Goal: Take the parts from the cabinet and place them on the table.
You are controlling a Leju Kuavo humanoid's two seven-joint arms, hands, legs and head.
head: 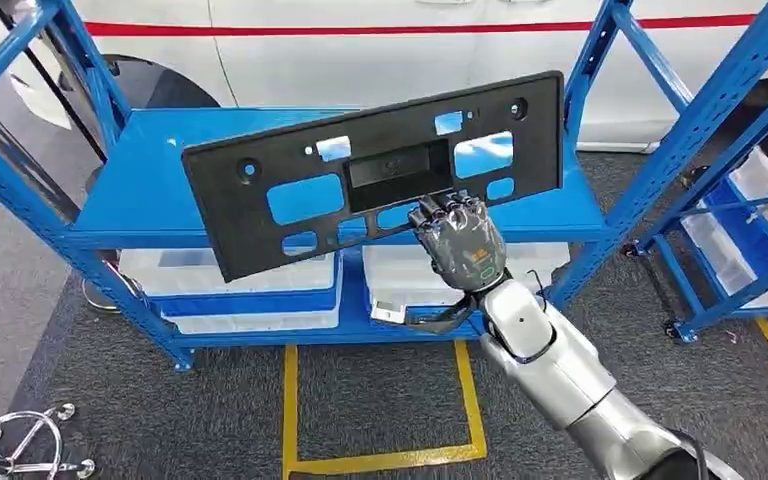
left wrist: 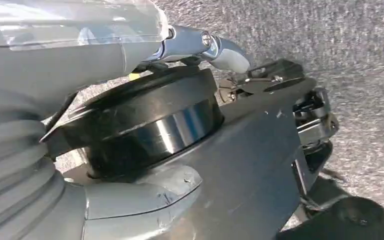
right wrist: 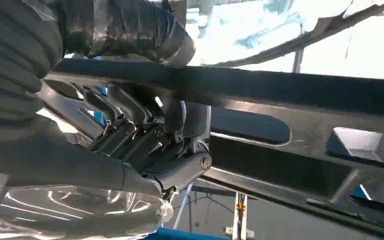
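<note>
One black licence-plate bracket hangs tilted above the blue shelf, right hand gripping its lower edge at five o'clock; left hand's fingers cannot be judged.

You are getting bright, even light in the head view, with soft shadows under the blue shelf. In the right wrist view, glare is washing out the background. The left wrist view is blurring close up.

One black panel, two blue racks, several white bins.
</note>
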